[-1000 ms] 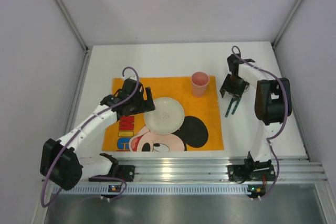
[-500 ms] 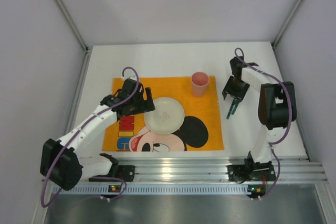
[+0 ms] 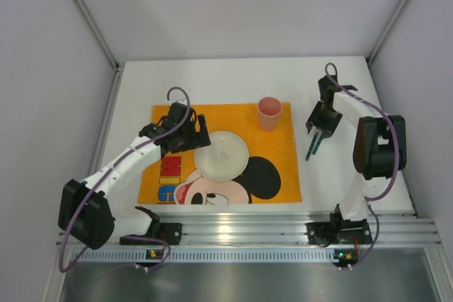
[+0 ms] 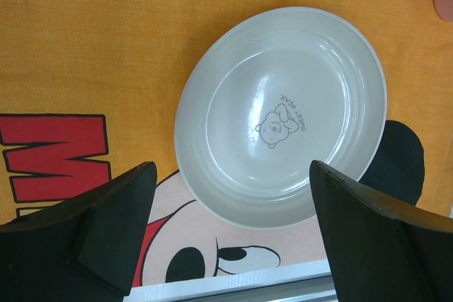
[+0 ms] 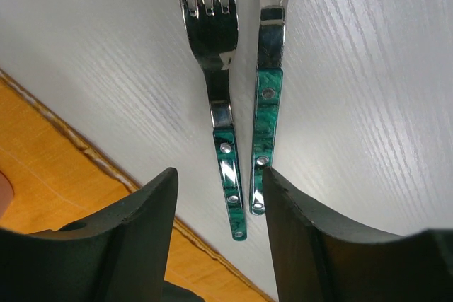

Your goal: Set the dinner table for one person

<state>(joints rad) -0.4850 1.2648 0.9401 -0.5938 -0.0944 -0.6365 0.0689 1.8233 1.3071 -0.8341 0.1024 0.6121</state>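
A pale plate (image 3: 221, 155) with a small bear print lies on the orange Mickey Mouse placemat (image 3: 212, 114); it also shows in the left wrist view (image 4: 283, 114). A pink cup (image 3: 269, 112) stands upright at the mat's far right corner. A fork (image 5: 219, 97) and a spoon (image 5: 267, 97) with green handles lie side by side on the white dinner table (image 3: 226, 79), just right of the mat (image 3: 311, 148). My left gripper (image 4: 230, 175) is open, just left of the plate (image 3: 198, 136). My right gripper (image 5: 219, 175) is half open and closing over the handle ends (image 3: 318, 126).
An aluminium rail (image 3: 233, 228) runs along the table's near edge. Grey walls with metal posts close in the table on the left, back and right. The mat's right edge (image 5: 92, 153) lies close beside the fork.
My right gripper has closed a little and shifted slightly over the fork and spoon, which stay on the table. My left arm has shifted slightly by the plate.
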